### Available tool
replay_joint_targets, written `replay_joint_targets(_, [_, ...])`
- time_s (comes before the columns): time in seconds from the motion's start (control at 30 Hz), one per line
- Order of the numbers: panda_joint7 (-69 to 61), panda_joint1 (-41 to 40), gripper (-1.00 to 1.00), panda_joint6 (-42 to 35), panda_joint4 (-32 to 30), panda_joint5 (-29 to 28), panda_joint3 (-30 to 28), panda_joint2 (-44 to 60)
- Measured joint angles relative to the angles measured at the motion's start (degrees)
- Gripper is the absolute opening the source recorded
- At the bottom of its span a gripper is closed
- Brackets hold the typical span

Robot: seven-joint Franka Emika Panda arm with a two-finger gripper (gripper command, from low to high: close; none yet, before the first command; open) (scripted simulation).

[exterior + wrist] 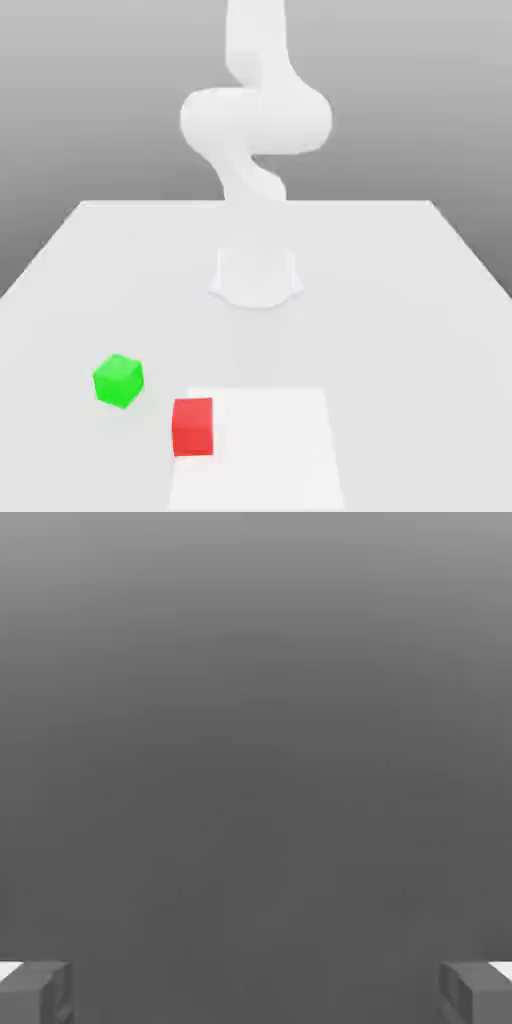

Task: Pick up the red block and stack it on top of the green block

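The red block (193, 427) rests on the white table (400, 300) near its front edge, a little toward the exterior view's left. The green block (119, 380) sits apart from it, further to the exterior view's left and slightly further back, turned at an angle. In the hand view my gripper (256, 992) is open. Its two grey fingertips (35, 992) stand far apart with nothing between them, and plain grey background lies beyond them. The arm (255, 120) rises from its base at the middle of the table.
The arm's round base (256, 277) stands behind the blocks at the table's centre. A brighter white rectangular patch (265, 450) lies at the front edge, with its left side touching the red block; I cannot tell what it is.
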Motion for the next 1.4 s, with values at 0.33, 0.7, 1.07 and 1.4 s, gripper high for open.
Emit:
replay_joint_targets(0.33, [-6.30,-0.75,0.00,11.42,-9.94,-0.54,-4.16,21.16])
replay_joint_targets(0.7, [-14.92,-2.86,0.00,24.04,-20.04,1.90,-7.01,44.08])
replay_joint_targets(1.07, [-18.32,-5.60,-1.00,33.86,-18.88,6.05,-3.40,56.15])
replay_joint_targets(1.4, [-14.04,-8.58,-1.00,23.03,-22.29,-0.50,-7.35,41.71])
